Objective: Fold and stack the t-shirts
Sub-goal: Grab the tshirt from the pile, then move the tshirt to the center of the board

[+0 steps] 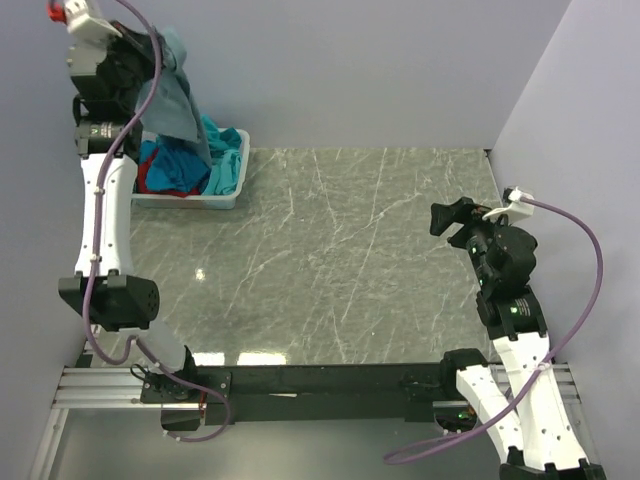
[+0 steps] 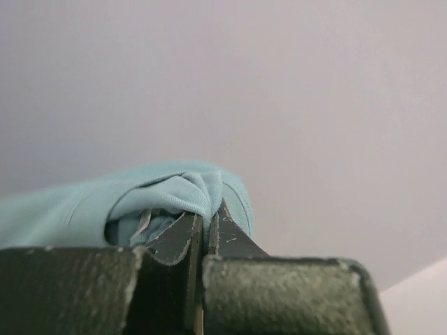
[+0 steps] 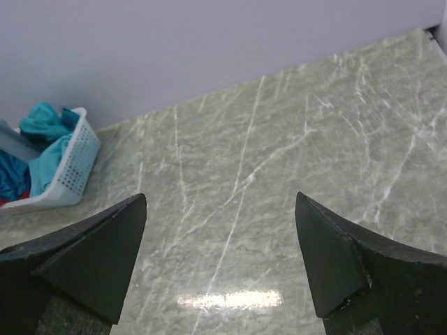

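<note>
My left gripper (image 2: 207, 222) is high in the far-left corner, above the white plastic lattice basket (image 1: 228, 197), and its jaws are pinched tight on a bunched fold of the plain dusty grey-blue cloth t-shirt (image 1: 178, 98). In my left wrist view the cloth bulges over the closed fingertips (image 2: 183, 234) against the pale wall. From the top camera, that shirt hangs from my grip in a long drape, and its lower end reaches down into the basket. The basket sits at the back-left of the grey marbled table (image 1: 350, 260), against the wall, and holds a heap of other shirts: bright teal (image 1: 224, 150), blue (image 1: 172, 163) and a bit of red (image 1: 150, 186). My right gripper (image 3: 220, 206) hovers over the right side of the table, well apart from the basket, its fingers spread wide with nothing between them.
</note>
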Controlling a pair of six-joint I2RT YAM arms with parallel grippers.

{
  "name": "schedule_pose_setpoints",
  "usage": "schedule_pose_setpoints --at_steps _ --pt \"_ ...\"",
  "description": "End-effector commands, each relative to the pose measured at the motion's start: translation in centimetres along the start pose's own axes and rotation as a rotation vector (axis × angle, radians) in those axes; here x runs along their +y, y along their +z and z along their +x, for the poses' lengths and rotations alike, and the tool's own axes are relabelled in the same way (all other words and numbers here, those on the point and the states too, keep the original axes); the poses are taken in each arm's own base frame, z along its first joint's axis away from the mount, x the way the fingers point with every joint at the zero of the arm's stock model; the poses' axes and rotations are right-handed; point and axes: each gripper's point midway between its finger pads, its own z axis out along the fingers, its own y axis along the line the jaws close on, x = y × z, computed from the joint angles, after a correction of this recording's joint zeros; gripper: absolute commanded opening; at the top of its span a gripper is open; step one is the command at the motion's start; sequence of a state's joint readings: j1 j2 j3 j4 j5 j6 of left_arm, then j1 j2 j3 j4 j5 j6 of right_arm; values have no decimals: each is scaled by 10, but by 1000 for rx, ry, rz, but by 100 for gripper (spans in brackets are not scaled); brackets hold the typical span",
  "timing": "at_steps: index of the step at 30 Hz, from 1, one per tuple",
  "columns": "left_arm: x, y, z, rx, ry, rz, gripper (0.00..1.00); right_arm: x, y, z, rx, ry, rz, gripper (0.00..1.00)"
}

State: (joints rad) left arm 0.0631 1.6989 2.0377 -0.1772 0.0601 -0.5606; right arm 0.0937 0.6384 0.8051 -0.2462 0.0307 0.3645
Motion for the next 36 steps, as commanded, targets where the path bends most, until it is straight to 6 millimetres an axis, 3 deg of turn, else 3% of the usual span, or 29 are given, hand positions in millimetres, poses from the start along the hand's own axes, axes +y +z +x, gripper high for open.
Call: schedule_pose_setpoints --at_steps 1,5,10,15,21,23,24,25,26,27,28,29,30,32,33,35,36 --pt "-120 -69 -129 -319 34 402 1 15 -5 -18 -83 -19 -87 92" --pt "-163 -105 -140 -293 -11 597 1 22 -8 -20 -96 -23 -125 92" --pt "-229 -161 -114 -239 -21 879 1 29 -14 -24 -119 -19 -166 92" --pt "-294 -220 -107 -257 -48 1055 1 31 -20 -27 -142 -10 -178 92" --pt "-341 -260 -112 -250 -117 1236 1 20 -28 -37 -199 16 -118 92" --pt "-351 -265 -102 -220 -133 1276 1 9 -31 -41 -224 28 -60 92" --pt "-351 -260 -90 -190 -135 1271 1 4 -32 -39 -218 32 -31 92" --pt "-349 -263 -88 -194 -127 1263 1 0 -34 -41 -223 37 -8 92" --pt "-343 -253 -84 -195 -138 1204 1 -8 -35 -42 -230 44 35 92" --pt "-333 -228 -45 -124 -137 1127 1 -10 -37 -42 -231 49 52 92" --pt "-322 -230 -43 -142 -124 1088 1 -14 -37 -39 -218 52 71 92" --pt "-306 -210 -34 -157 -138 961 1 -15 -38 -39 -217 54 77 92" --pt "-284 -186 19 -64 -121 859 1 -15 -37 -36 -207 54 77 92" --pt "-252 -168 58 -18 -110 716 1 -14 -33 -30 -183 55 70 93" --pt "-222 -152 113 76 -87 595 6 -13 -31 -25 -157 54 61 93" --pt "-186 -139 178 207 -51 462 17 -13 -22 -13 -102 51 64 93" --pt "-145 -132 224 316 -14 304 29 -14 -20 -5 -61 46 69 93"
